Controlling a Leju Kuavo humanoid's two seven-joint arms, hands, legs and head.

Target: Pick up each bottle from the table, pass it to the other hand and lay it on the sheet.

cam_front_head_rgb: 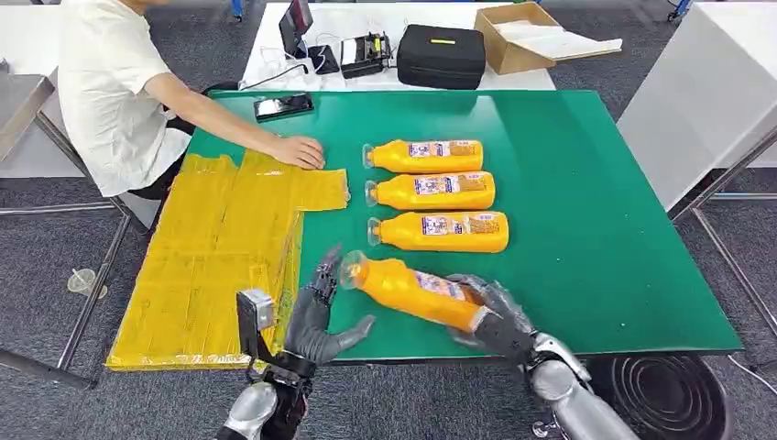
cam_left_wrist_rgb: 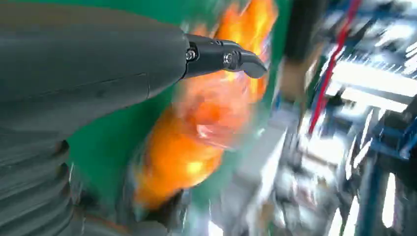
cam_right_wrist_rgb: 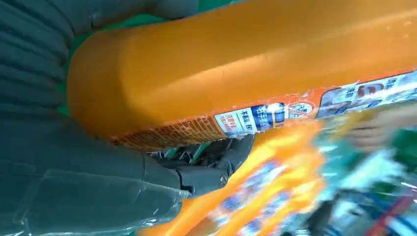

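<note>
Your right hand (cam_front_head_rgb: 490,316) was clamped around the base end of one orange bottle (cam_front_head_rgb: 412,291), held slanted just above the near edge of the green tabletop (cam_front_head_rgb: 586,211), cap toward your left hand (cam_front_head_rgb: 316,321). That hand was spread and empty, fingers touching or nearly touching the cap end. To do the handover well, you needed to wrap the left hand round the neck half and feel it firm before letting the right go, then swing it over the yellow sheet (cam_front_head_rgb: 220,247). All bottles looked full of orange liquid and capped; three more (cam_front_head_rgb: 431,192) lay side by side behind. A person's hand (cam_front_head_rgb: 298,151) rested on the sheet.
</note>
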